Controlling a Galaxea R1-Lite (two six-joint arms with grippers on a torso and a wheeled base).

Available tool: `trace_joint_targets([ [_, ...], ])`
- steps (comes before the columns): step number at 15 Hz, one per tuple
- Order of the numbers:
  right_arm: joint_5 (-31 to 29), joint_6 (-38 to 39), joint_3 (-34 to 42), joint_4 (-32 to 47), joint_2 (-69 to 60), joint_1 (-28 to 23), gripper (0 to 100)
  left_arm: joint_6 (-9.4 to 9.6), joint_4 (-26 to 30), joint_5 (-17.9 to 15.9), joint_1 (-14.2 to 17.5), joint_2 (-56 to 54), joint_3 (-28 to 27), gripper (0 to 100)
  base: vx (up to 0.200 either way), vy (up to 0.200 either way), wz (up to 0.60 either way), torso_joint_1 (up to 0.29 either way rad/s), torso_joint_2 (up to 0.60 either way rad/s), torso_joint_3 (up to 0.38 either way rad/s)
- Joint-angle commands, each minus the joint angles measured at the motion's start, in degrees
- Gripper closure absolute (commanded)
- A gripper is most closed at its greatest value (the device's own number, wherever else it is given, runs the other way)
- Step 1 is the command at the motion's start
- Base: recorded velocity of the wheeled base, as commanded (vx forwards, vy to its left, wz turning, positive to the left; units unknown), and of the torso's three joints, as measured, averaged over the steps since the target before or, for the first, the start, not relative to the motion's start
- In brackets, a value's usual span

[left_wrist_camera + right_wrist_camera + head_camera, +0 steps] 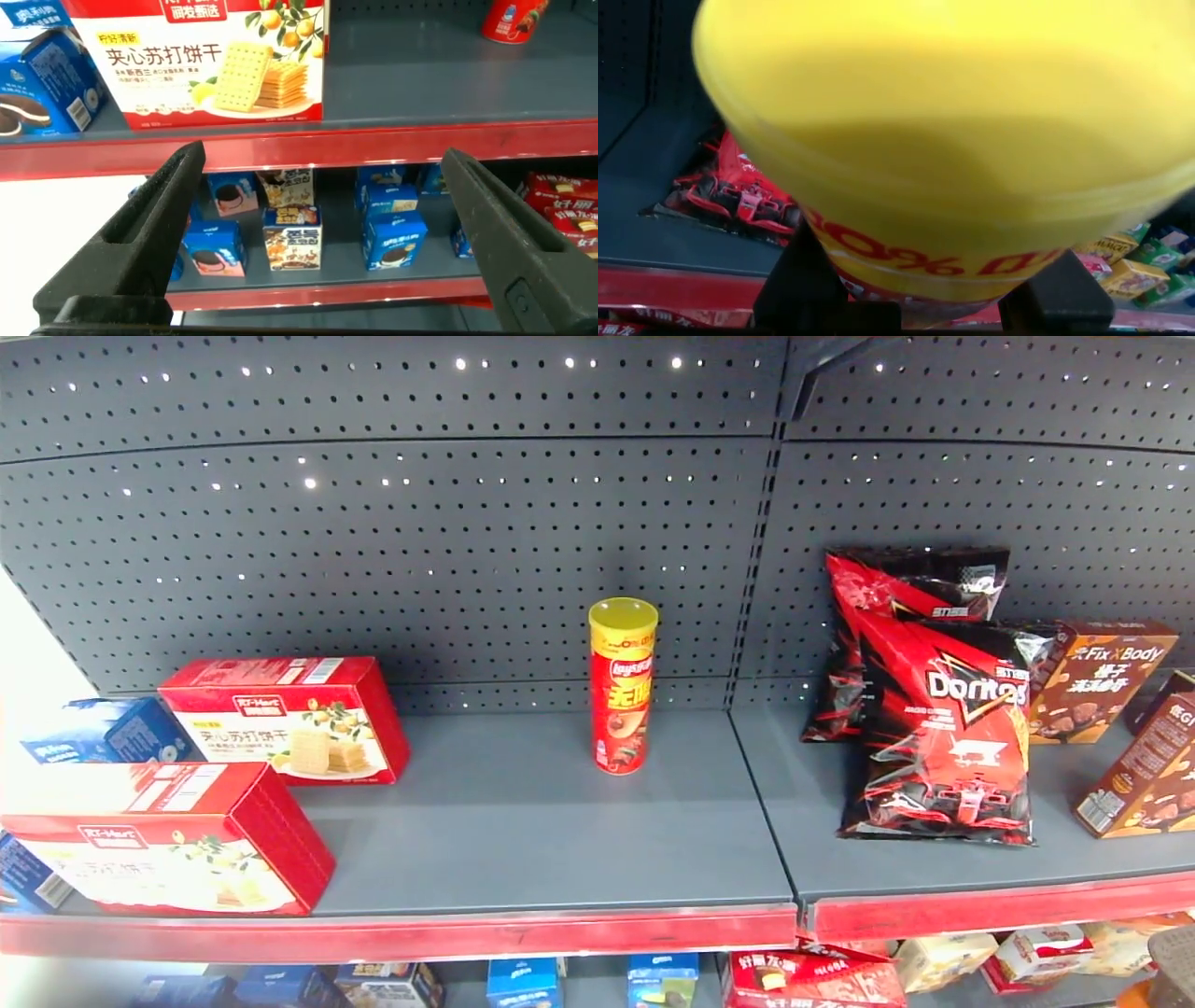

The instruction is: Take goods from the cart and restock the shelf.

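Red cracker boxes [280, 719], blue cookie boxes [107, 730], black-red chip bags [943, 747], brown snack boxes [1111, 681]

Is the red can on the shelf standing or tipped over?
Standing: the red cylindrical chip can sits base-down on the grey metal shelf, yellow lid on top.

- Grey shelf [523, 840] with a red front edge.
- Left: two red cracker boxes [289, 719], with blue cookie boxes [112, 728] beside them.
- Centre: chip canister [622, 686], upright.
- Right: two chip bags [943, 728] and brown snack boxes [1106, 677].
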Motion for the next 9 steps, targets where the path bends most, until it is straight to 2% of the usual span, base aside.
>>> trace_joint_targets([
  [1, -0.1, 0.0, 0.2, 0.1, -1.0, -0.2, 100, 0.06, 0.0, 0.0, 0.0, 0.0, 0.0, 0, 0.000, 0.000, 0.00, 0.000, 0.00, 0.000],
  [7, -0.1, 0.0, 0.3, 0.1, -3.4, -4.4, 100, -0.03, 0.0, -0.1, 0.0, 0.0, 0.0, 0, 0.000, 0.000, 0.00, 0.000, 0.00, 0.000],
  [9, -0.1, 0.0, 0.1, 0.1, -3.6, -4.4, 100, -0.20, 0.0, 0.0, 0.0, 0.0, 0.0, 0, 0.200, 0.000, 0.00, 0.002, 0.00, -0.002],
])
